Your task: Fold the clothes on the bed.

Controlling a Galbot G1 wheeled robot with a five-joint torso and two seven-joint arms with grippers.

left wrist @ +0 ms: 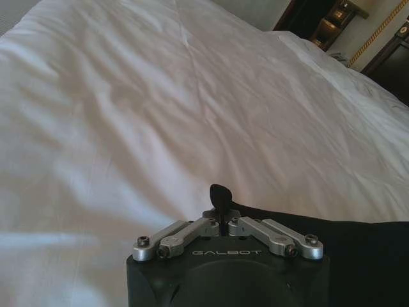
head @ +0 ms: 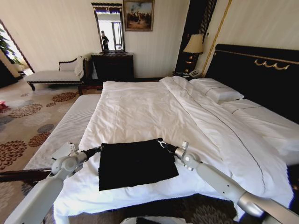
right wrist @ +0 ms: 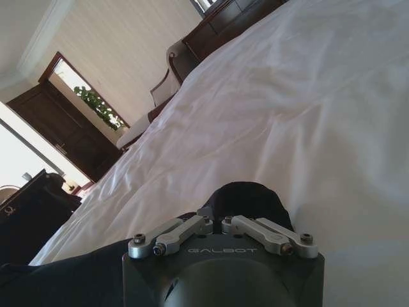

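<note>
Both arms reach forward from the near edge of the bed (head: 140,107). Left end effector (head: 99,150) is pinched shut on the far-left corner of the black T-shirt (head: 135,163), a tab of cloth standing between its closed fingers (left wrist: 220,199). Right end effector (head: 163,144) grips the far-right corner, cloth bunched at its tip, fingers pressed together. T-shirt lies flat, already a rectangle, on the white duvet (head: 140,112) near the foot. Judged light, limp, non-slippery; corners are the proper holds.
</note>
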